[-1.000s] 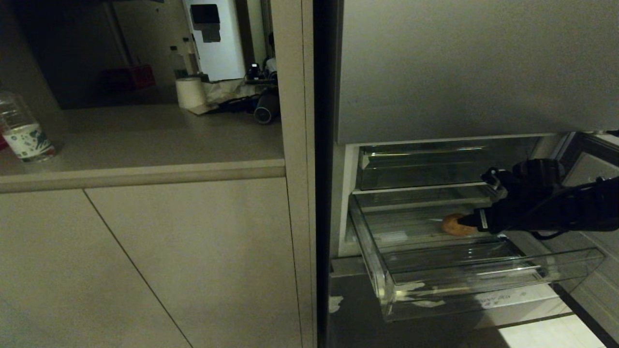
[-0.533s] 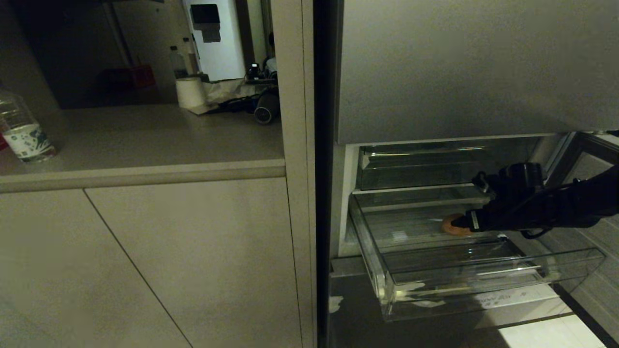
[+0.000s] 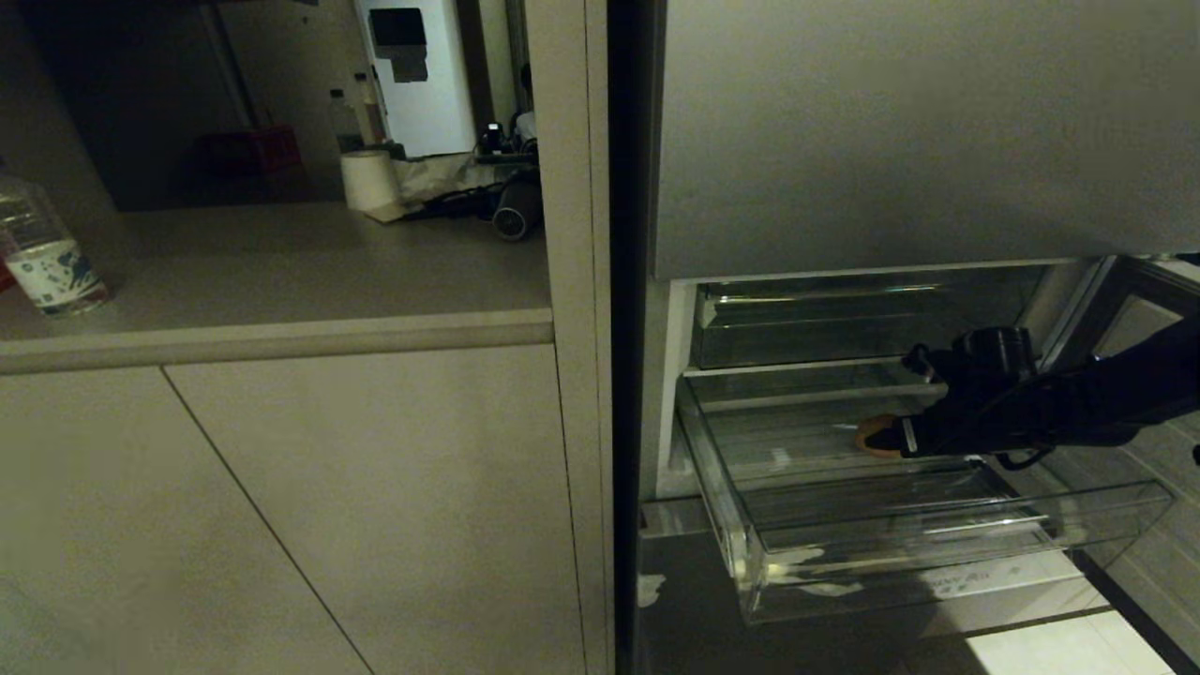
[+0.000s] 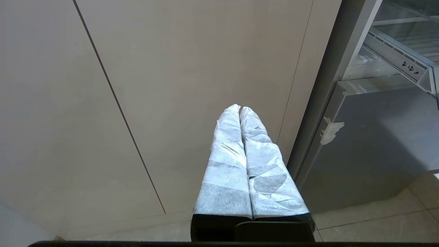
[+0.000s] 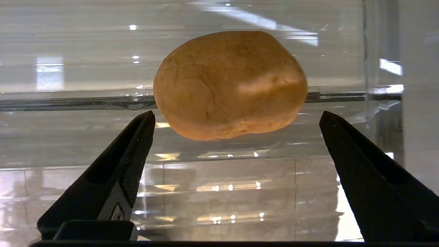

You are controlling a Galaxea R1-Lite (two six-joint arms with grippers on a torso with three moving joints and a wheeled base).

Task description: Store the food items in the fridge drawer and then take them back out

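A: Head view: where does the food item (image 3: 872, 433) lie?

B: Right of centre in the frame, on the ribbed floor of the pulled-out clear fridge drawer (image 3: 937, 553). The black right gripper (image 3: 891, 439) reaches in from the right edge, its tip right at the lump, hiding part of it.

A: Left wrist view?

B: The left gripper (image 4: 240, 109), wrapped in pale tape, sits at centre with its fingers pressed together, before beige cabinet panels (image 4: 171, 68).

A: Right wrist view?

B: The food item (image 5: 229, 84) fills the upper centre: a rounded, matte tan-brown lump with faint creases. The right gripper (image 5: 236, 118) is spread wide, its dark fingers (image 5: 127, 154) flanking it below, touching nothing.
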